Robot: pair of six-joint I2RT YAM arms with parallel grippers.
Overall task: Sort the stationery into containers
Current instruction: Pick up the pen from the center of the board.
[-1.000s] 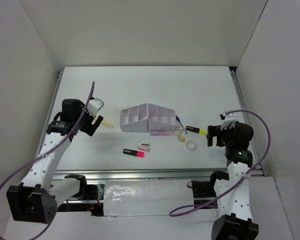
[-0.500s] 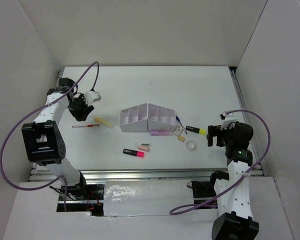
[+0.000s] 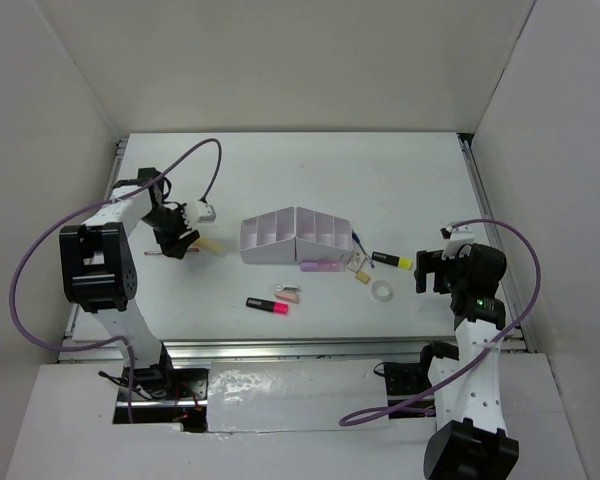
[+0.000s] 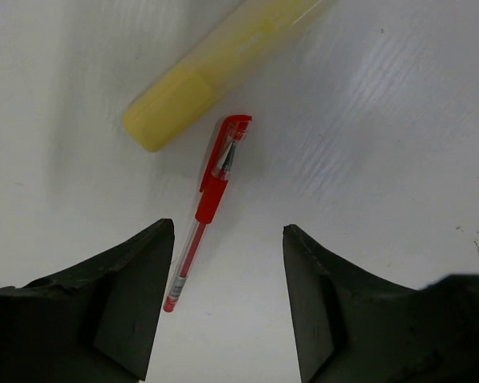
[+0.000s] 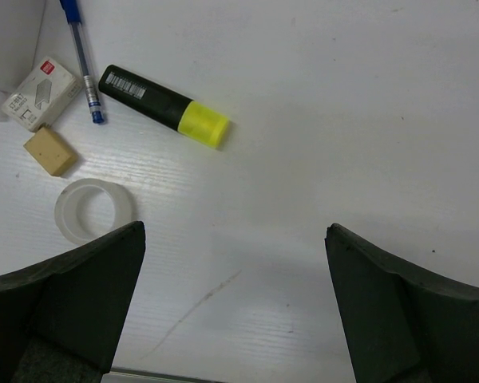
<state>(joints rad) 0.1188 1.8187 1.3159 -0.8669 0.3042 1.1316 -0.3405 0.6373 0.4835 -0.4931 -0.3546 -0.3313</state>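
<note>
My left gripper [image 3: 176,241] hangs open over a red pen [image 4: 210,195] that lies flat, its tail end by the left finger [image 4: 120,303]. The cream stick [image 4: 215,68] rests just beyond the pen. The white containers [image 3: 295,237] stand mid-table. In front of them lie a purple marker [image 3: 322,266], a pink eraser [image 3: 289,294] and a black-pink highlighter [image 3: 268,304]. My right gripper [image 5: 235,231] is open over bare table. Ahead of it are the black-yellow highlighter [image 5: 164,107], blue pen [image 5: 83,56], tan eraser [image 5: 51,152] and tape ring [image 5: 93,210].
A small white box of staples sits beside the tan eraser, near the containers' right end. White walls close in the table on three sides. A metal rail [image 3: 280,350] runs along the near edge. The left arm's purple cable [image 3: 205,150] loops above the table.
The left arm has come down at the table's left side. Its gripper now points down over the red pen, which it hid a second ago. The right arm has not moved.
</note>
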